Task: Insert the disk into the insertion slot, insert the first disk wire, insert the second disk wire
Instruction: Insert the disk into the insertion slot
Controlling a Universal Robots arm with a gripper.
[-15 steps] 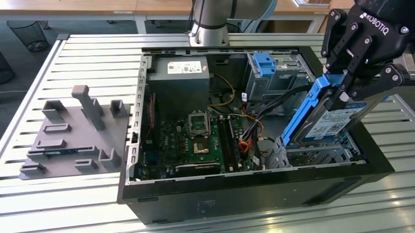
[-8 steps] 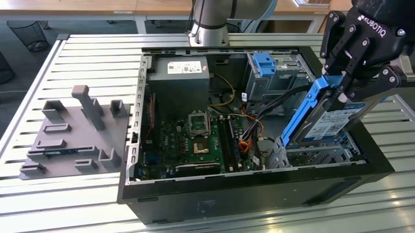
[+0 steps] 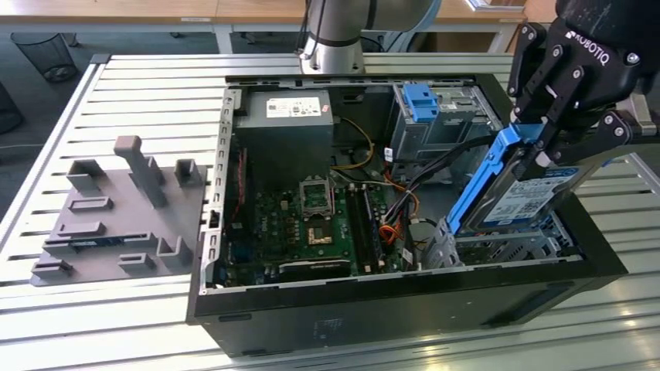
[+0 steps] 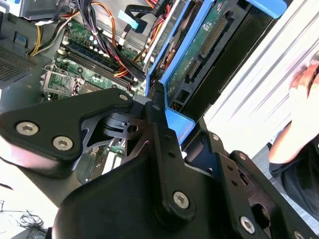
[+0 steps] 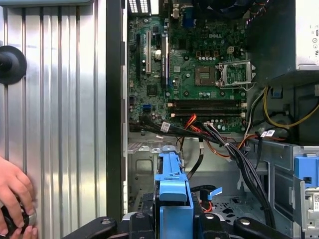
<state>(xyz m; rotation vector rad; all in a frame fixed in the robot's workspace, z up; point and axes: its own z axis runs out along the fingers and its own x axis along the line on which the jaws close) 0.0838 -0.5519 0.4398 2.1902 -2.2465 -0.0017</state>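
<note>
- Exterior view: slatted metal surface, floor beyond. One open case; one grey jig at the exterior view's left.
- One tool pinching one disk by its blue frame. The disk is steeply tilted, low end at slot; cables just beside.
- Second wrist view: disk's circuit side shows; one hand outside case.
- First wrist view: blue frame between the fingers; motherboard beyond.
</note>
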